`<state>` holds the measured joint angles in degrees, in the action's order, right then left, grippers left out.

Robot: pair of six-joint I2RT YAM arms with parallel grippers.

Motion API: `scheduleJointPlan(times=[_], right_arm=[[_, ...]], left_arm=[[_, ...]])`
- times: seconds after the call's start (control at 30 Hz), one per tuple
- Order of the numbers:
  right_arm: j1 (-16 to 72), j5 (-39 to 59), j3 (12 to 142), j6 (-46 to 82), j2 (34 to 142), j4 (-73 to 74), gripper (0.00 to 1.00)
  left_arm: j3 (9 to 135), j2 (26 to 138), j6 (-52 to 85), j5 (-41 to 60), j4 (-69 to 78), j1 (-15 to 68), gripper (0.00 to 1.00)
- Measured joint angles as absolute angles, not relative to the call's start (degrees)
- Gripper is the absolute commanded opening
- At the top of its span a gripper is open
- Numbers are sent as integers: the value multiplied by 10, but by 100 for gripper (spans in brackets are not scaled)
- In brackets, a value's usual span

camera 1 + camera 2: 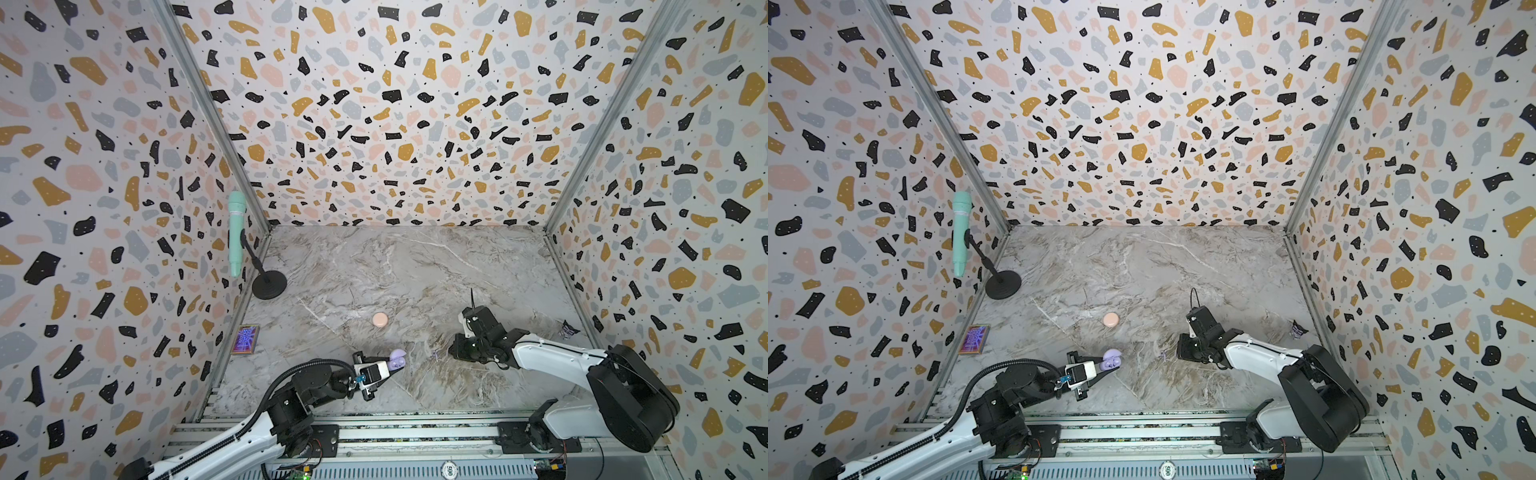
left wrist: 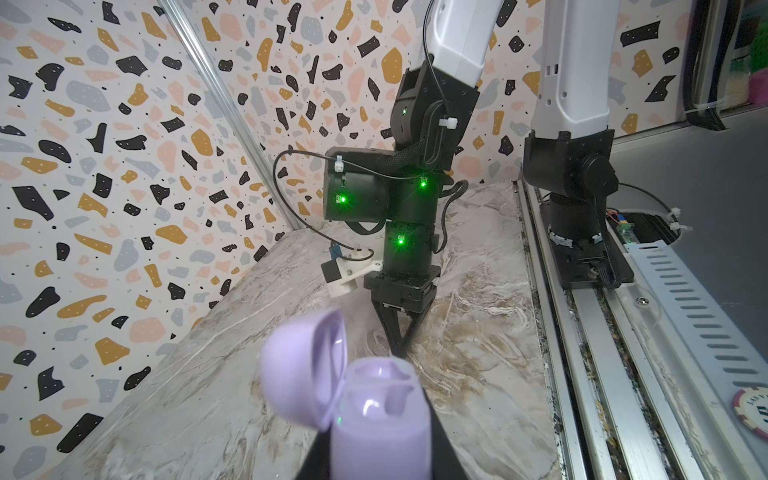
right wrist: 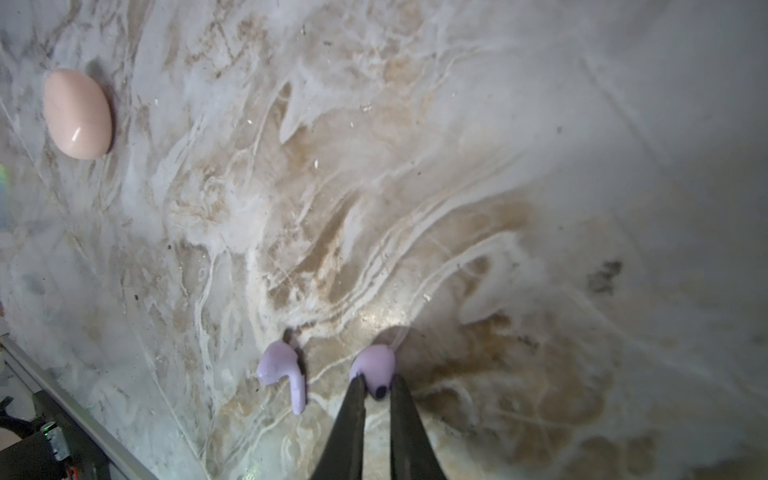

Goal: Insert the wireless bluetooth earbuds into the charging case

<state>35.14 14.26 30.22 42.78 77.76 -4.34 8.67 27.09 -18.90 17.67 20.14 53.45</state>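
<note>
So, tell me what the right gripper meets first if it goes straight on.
The marble tabletop: the right gripper points steeply down, shut on a lavender earbud that seems to lie there, though depth is unclear.

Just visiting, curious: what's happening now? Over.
Left gripper shut on open lavender case. Right gripper shut on one lavender earbud; second earbud loose beside it. Pink case aside.

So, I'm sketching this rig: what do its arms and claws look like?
Both arms have white shells and black joints. The right arm shows green lights and a thin black cable with white ties; its claw is black and tapered. The left arm carries ribbed black hose.
</note>
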Motion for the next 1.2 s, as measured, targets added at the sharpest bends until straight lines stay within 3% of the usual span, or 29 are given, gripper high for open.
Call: scheduleJointPlan(times=[1.2], right_arm=[[238, 293, 217, 390, 753, 44, 14]], left_arm=[[88, 281, -189, 180, 193, 537, 0]])
